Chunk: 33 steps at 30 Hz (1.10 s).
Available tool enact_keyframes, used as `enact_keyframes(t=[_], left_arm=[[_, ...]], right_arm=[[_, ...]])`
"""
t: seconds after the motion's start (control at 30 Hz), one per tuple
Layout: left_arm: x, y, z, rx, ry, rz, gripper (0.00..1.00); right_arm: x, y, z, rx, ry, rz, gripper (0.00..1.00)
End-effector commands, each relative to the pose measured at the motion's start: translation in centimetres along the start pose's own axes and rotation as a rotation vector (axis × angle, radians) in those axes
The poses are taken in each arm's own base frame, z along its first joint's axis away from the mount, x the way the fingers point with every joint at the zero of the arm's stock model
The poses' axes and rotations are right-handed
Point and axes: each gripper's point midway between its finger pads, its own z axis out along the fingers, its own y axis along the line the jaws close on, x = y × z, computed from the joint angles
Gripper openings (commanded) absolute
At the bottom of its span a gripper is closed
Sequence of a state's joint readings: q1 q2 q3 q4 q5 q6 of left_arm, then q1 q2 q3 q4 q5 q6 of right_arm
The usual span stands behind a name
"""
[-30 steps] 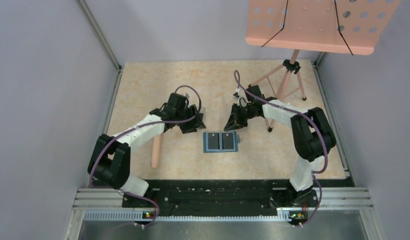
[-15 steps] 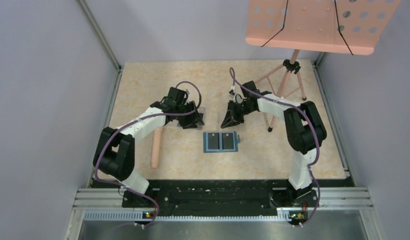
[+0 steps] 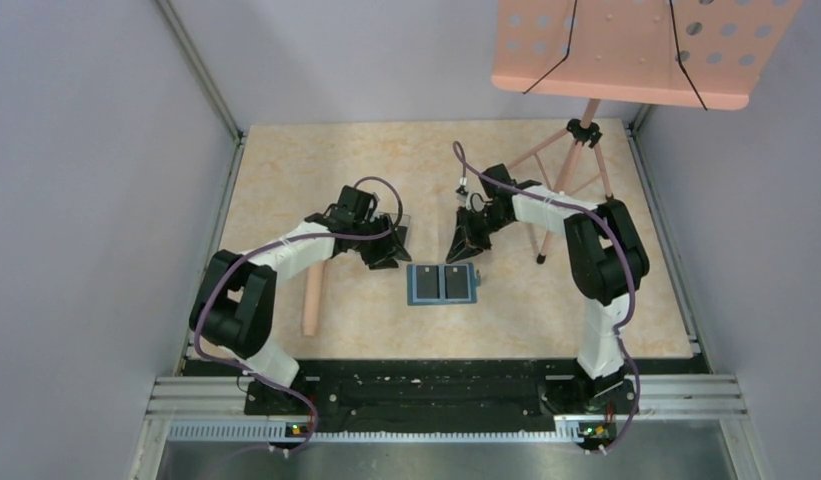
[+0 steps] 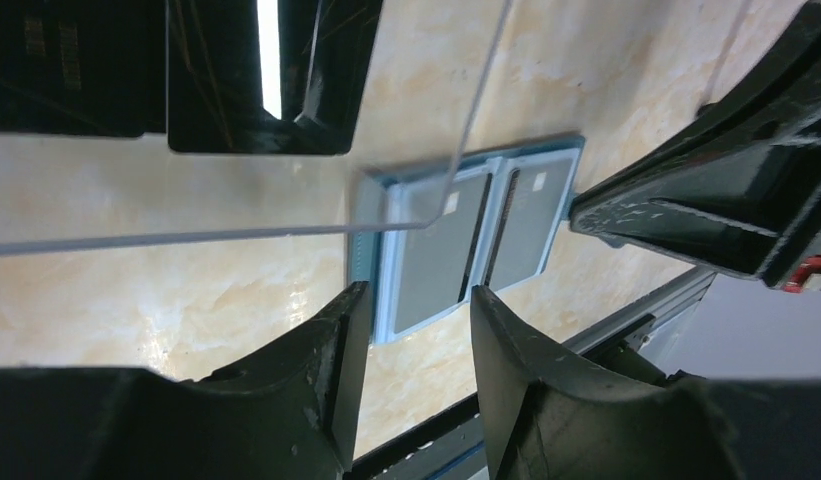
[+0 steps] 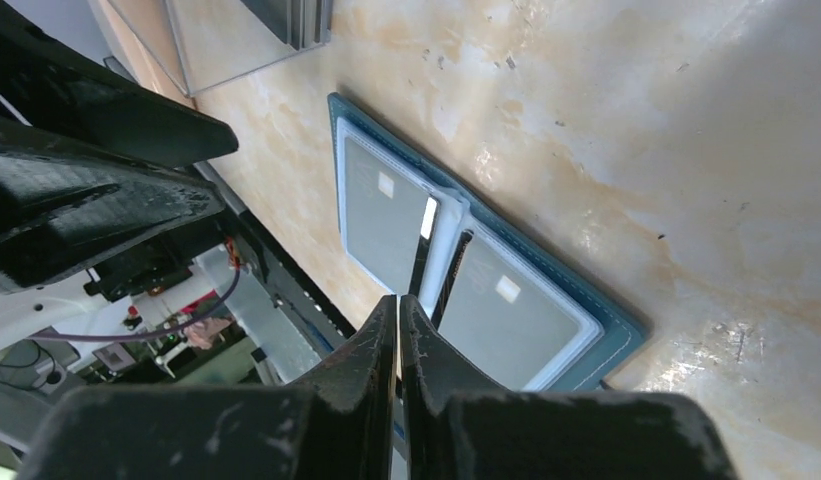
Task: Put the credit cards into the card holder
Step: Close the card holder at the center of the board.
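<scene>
Right end effector (image 5: 398, 300) is pinched shut and empty. Its tips hang close to the fold of the card holder (image 3: 443, 284), probably so the closed point can press or nudge. Left end effector (image 4: 414, 295) stands partly apart with nothing between its fingers, beside the clear plastic box (image 4: 236, 190). The holder lies spread flat on the worktop (image 3: 366, 170), both inner faces up. The credit cards (image 5: 386, 215) sit one on each face; whether they are fully tucked in I cannot tell.

Pink music stand (image 3: 641, 52), wooden dowel (image 3: 312, 298)
</scene>
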State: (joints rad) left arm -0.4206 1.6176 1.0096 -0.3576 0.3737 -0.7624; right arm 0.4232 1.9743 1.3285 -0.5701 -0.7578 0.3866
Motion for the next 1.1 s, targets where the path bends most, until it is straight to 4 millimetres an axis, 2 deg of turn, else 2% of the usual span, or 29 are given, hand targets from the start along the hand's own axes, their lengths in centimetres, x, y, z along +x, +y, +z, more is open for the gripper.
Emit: enact_keyframes(t=[0.0,0.3,0.53,0.67,0.87,1.07], left_arm=[[1.4,-0.8,-0.2,0.074,0.005,-0.043,0.47],[4.5,0.3,1.3,0.103,0.026,-0.114,0.48],[6.2,2.2,1.7,0.086,0.017,-0.166,0.49],[6.6,3.5,2.1,0.049,0.001,-0.18,0.5],[5.8,4.3,2.7,-0.009,-0.023,-0.178,0.51],[5.3,4.6,3.2,-0.038,-0.02,-0.163,0.51]], right_arm=[[1.4,-0.6,0.3,0.026,0.034,-0.031,0.02],[3.5,-1.7,0.3,0.05,0.041,-0.019,0.0],[5.3,-2.0,0.8,0.053,0.04,-0.012,0.0],[5.2,-1.3,1.0,0.044,0.021,-0.036,0.0],[4.4,-0.2,1.4,0.03,-0.01,-0.065,0.0],[4.6,-0.9,2.5,0.055,0.005,-0.067,0.0]])
